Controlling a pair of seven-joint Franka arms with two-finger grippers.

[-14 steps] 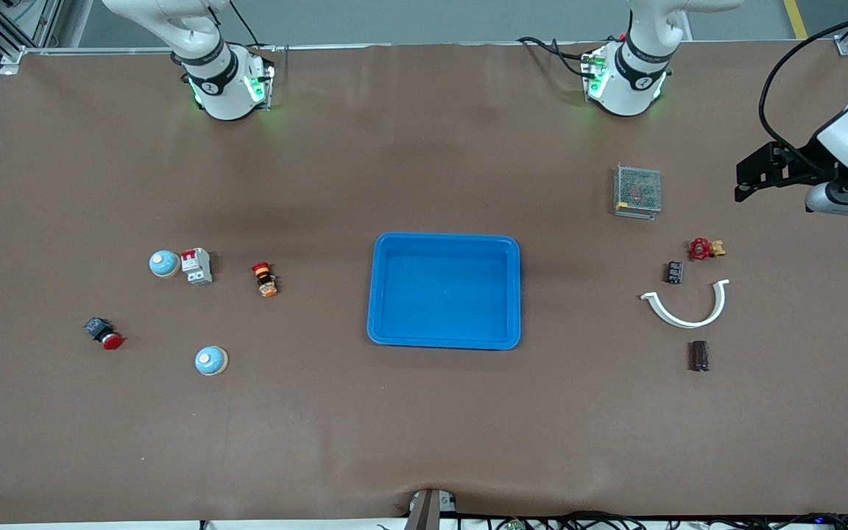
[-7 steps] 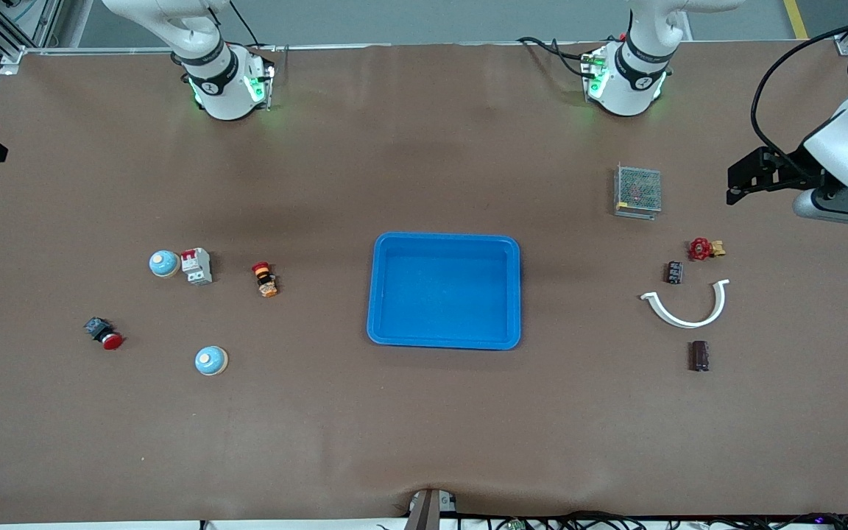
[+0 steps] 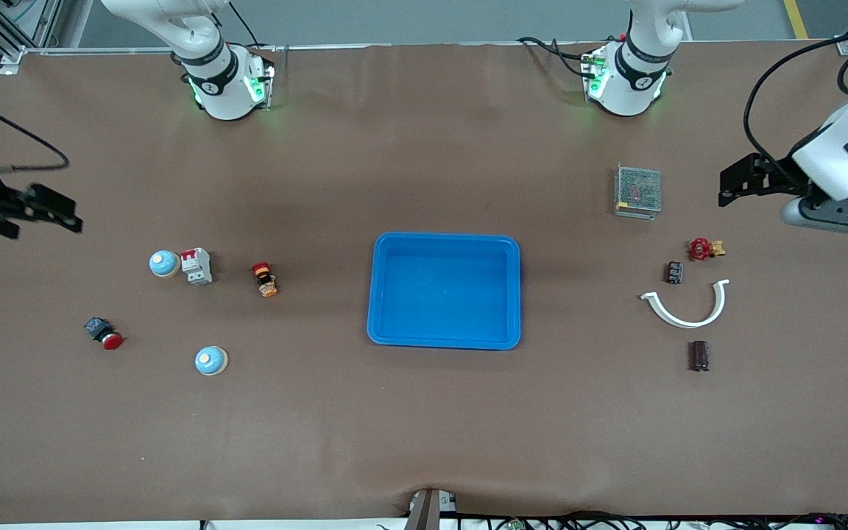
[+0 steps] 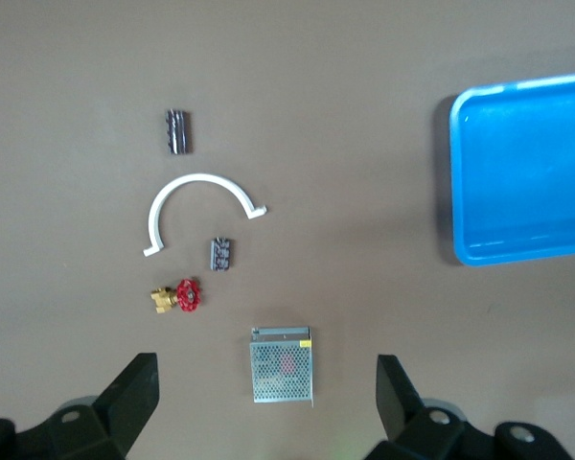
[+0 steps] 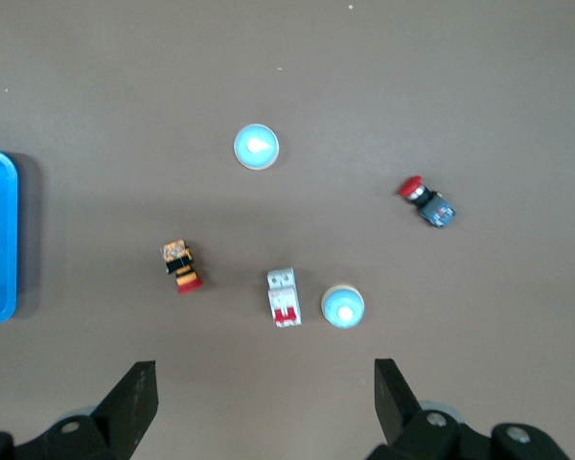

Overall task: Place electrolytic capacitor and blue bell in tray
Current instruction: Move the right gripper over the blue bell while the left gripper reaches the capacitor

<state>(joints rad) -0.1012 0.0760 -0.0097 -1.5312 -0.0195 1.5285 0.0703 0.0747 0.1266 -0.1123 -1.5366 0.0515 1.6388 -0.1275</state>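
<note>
- Front view: tray (image 3: 444, 244) is a shallow bright-blue rectangle with rounded corners and a raised rim, sitting mid-desk (image 3: 424, 442) with nothing in it. Two blue bells toward the right arm's end: blue bell by the breaker (image 3: 164, 263) touches or nearly touches a white breaker (image 3: 196, 266), the other blue bell (image 3: 211, 361) lies nearer the camera. Dark ribbed electrolytic capacitor (image 3: 700, 355) lies toward the left arm's end, nearer the camera than the white arc (image 3: 686, 305).
- Left wrist view: left pincer (image 4: 266, 402) is spread wide, holding nothing, up over the mesh box (image 4: 282, 363).
- Right wrist view: right pincer (image 5: 265, 402) is wide too, empty, above the desk near the breaker.
- Versus a second ago: right pincer has swung into the front view, left one has shifted toward the mesh box; parts haven't budged.
</note>
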